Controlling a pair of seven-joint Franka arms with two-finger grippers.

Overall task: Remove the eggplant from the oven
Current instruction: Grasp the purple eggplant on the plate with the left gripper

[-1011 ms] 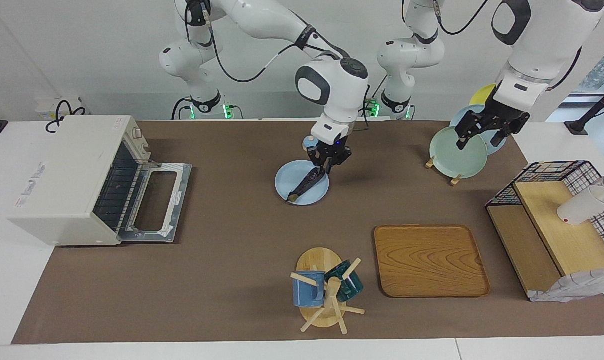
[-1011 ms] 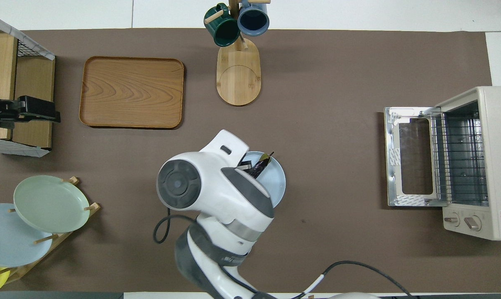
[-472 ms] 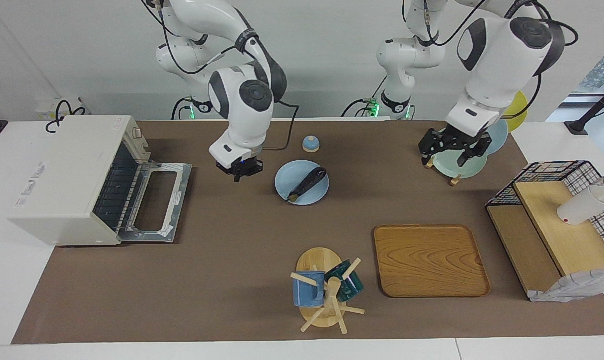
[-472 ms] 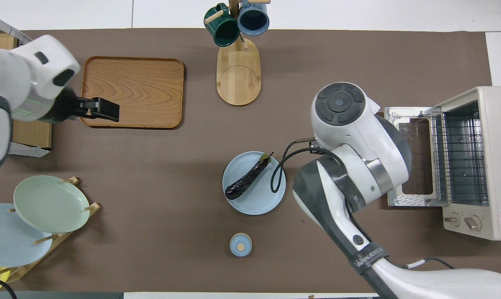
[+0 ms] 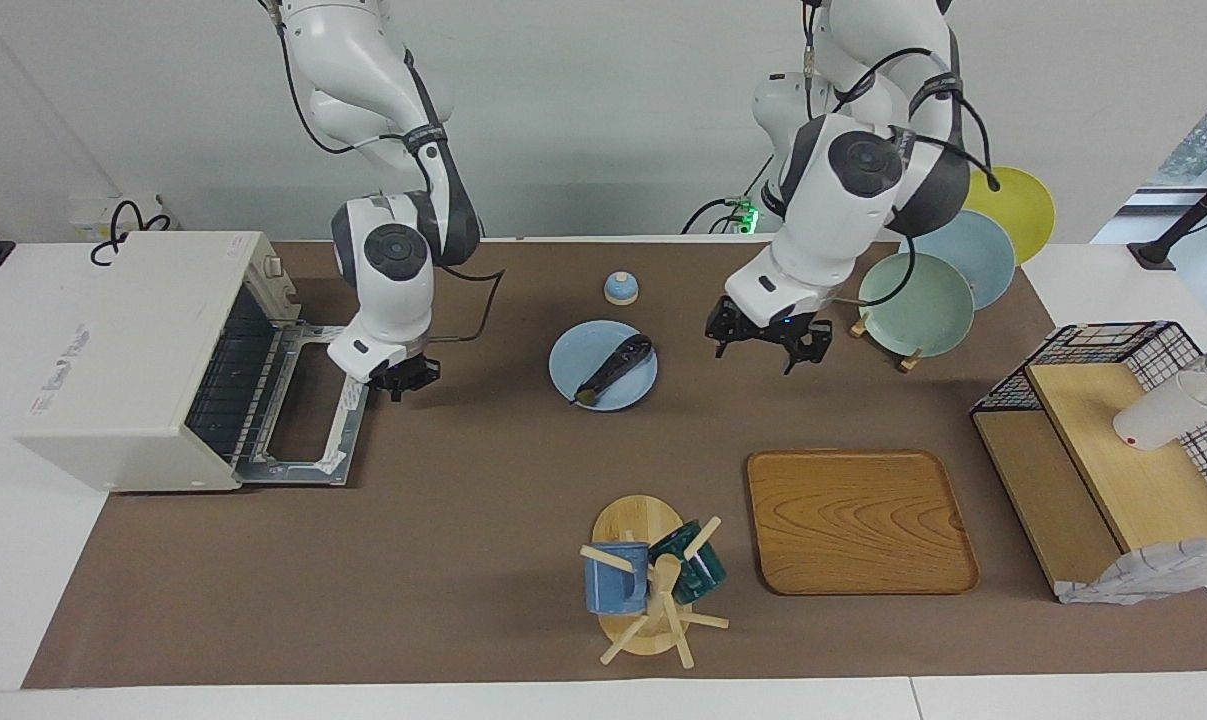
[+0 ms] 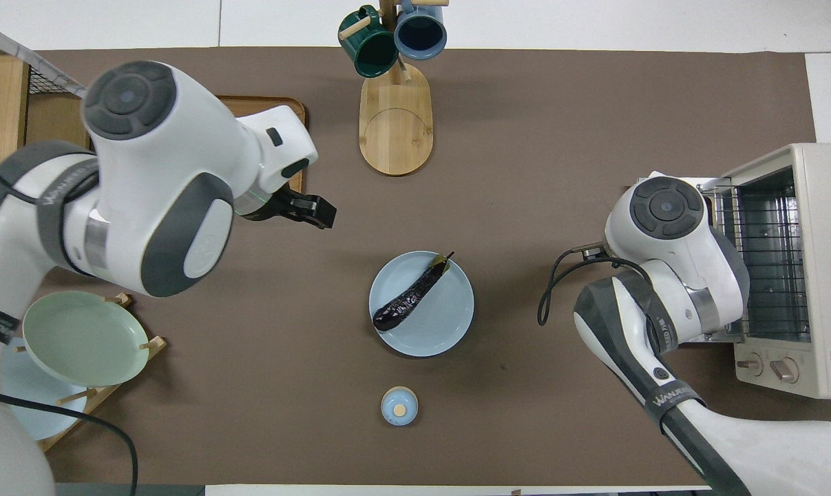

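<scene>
The dark eggplant (image 5: 613,366) lies slantwise on a light blue plate (image 5: 575,352) in the middle of the table, and shows on the plate (image 6: 443,325) in the overhead view (image 6: 409,301). The off-white oven (image 5: 113,350) stands at the right arm's end with its door (image 5: 308,400) folded down flat; its wire rack (image 6: 766,262) is bare. My right gripper (image 5: 400,380) hangs over the outer edge of the oven door, holding nothing. My left gripper (image 5: 763,352) is open and empty over the mat beside the plate, toward the left arm's end.
A small blue lid (image 5: 620,288) sits nearer to the robots than the plate. A mug tree (image 5: 648,580) and a wooden tray (image 5: 858,520) lie farther out. A plate rack (image 5: 913,300) and a wire shelf (image 5: 1113,430) stand at the left arm's end.
My right gripper let go of the eggplant on the blue plate and swung over to the oven door. My left gripper moved from beside the wire shelf toward the middle of the table.
</scene>
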